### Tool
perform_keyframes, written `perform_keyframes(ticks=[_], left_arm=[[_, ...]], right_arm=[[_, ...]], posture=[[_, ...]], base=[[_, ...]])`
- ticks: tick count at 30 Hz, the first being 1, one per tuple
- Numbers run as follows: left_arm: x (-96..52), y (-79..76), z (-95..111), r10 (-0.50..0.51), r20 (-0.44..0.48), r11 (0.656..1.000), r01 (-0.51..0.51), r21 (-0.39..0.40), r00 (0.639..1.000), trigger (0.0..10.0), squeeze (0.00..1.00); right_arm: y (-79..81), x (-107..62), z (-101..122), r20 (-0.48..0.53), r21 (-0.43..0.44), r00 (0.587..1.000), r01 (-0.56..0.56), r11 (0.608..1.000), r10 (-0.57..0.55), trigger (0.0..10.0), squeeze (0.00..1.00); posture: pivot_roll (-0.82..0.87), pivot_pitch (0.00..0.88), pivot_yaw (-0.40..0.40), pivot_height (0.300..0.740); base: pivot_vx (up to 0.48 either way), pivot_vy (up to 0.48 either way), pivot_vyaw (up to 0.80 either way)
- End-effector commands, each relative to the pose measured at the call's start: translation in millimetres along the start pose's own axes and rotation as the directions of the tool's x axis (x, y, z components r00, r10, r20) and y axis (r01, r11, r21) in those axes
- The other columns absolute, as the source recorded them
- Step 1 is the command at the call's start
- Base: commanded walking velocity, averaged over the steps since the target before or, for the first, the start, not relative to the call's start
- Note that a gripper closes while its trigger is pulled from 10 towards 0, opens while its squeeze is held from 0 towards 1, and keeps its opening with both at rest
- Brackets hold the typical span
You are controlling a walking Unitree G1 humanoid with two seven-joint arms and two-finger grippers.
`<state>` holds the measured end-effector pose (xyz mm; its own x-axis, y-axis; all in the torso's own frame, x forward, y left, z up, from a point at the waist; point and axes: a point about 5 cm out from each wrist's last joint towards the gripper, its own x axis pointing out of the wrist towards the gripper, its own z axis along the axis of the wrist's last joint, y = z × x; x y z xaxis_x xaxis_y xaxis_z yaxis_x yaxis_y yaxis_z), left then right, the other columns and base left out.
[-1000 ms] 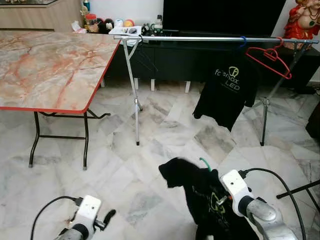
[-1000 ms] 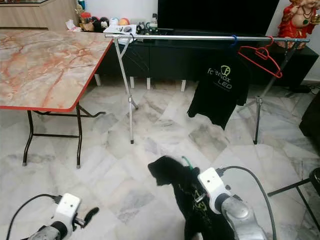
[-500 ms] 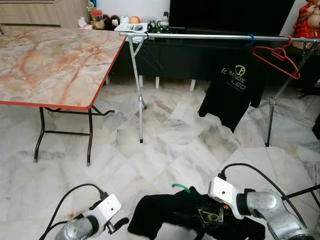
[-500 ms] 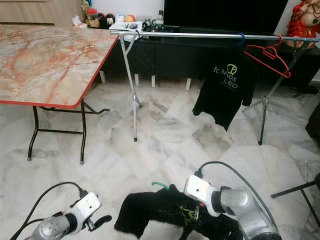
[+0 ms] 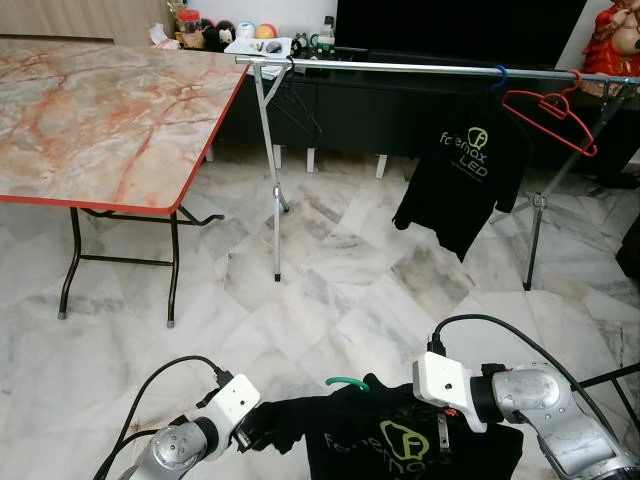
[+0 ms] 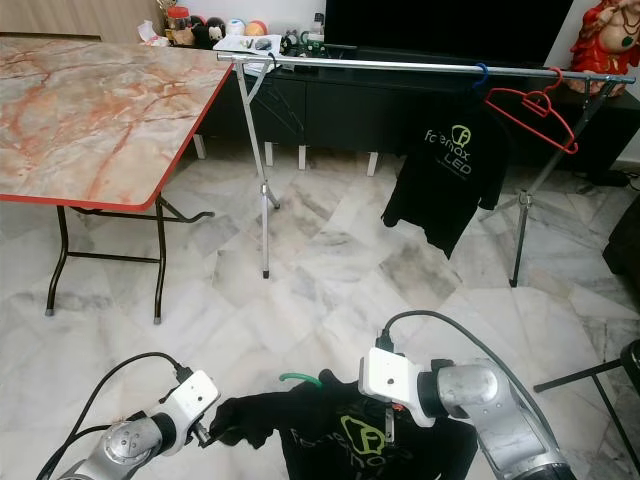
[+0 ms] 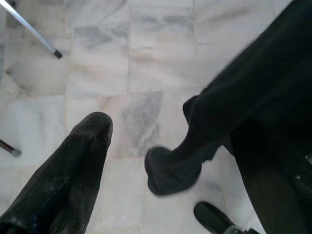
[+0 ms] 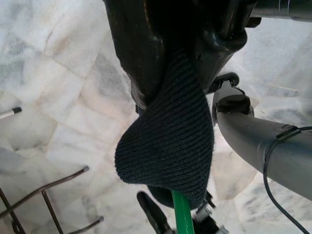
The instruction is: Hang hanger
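The right gripper (image 8: 165, 87) fingers are clamping a fold of the shirt (image 5: 400, 440); the left gripper (image 5: 255, 432) is open at its sleeve, and in the left wrist view one finger (image 7: 63, 175) is showing clear of cloth. I am holding the shirt low with the right arm, its green hanger (image 5: 347, 381) hook poking up at the collar. The rail (image 5: 400, 68) is standing well apart, across the floor (image 5: 330, 270). Risks I am noting: cloth slipping off the hanger, the hook turning away, the sleeve hanging loose during the walk.
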<state>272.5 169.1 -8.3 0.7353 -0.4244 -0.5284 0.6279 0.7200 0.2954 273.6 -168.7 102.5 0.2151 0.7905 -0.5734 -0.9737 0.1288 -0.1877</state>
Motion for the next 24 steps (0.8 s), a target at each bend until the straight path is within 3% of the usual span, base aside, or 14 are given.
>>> perform_keyframes(ticks=[1,4,5,6,7,24], left_arm=[[-0.3,-1.1,-4.1,-0.006,-0.030,1.000,0.006,-0.002,1.000,10.0,0.00],[-0.5,1.6,-4.2,0.000,-0.033,0.999,-0.001,-0.034,0.999,10.0,0.00],[-0.7,1.5,-5.0,-0.006,-0.038,0.999,0.004,-0.033,0.999,7.8,0.00],[-0.9,1.4,-5.6,-0.009,-0.042,0.999,0.008,-0.032,0.999,7.8,0.00],[-1.0,1.4,-6.0,-0.009,-0.043,0.999,0.007,-0.035,0.999,0.0,0.00],[0.1,5.4,-3.6,0.007,-0.032,0.994,-0.010,-0.107,0.999,0.0,0.00]], right_arm=[[0.9,-3.2,6.3,0.023,-0.016,1.000,-0.003,1.000,0.003,10.0,0.00],[0.7,-2.9,10.3,0.031,-0.026,0.999,0.006,1.000,-0.005,10.0,0.00],[0.5,-2.9,11.2,0.034,-0.028,0.999,0.009,1.000,-0.008,10.0,0.00],[0.4,-2.8,11.8,0.035,-0.029,0.999,0.010,1.000,-0.009,10.0,0.00],[-0.4,-2.9,13.1,0.040,-0.030,0.999,0.015,0.999,-0.014,10.0,0.00],[-9.8,-3.5,23.4,0.080,-0.035,0.993,0.088,0.996,-0.085,10.0,0.00]], posture=[[-0.06,0.134,-0.035,0.740],[-0.06,0.134,-0.032,0.740],[-0.06,0.133,-0.031,0.740],[-0.06,0.133,-0.031,0.740],[-0.06,0.134,-0.031,0.740],[-0.06,0.127,-0.027,0.740]], base=[[0.000,0.000,0.00],[0.000,0.000,0.00],[0.000,0.000,0.00],[0.000,0.000,0.00],[0.000,0.000,0.00],[0.000,0.000,0.00]])
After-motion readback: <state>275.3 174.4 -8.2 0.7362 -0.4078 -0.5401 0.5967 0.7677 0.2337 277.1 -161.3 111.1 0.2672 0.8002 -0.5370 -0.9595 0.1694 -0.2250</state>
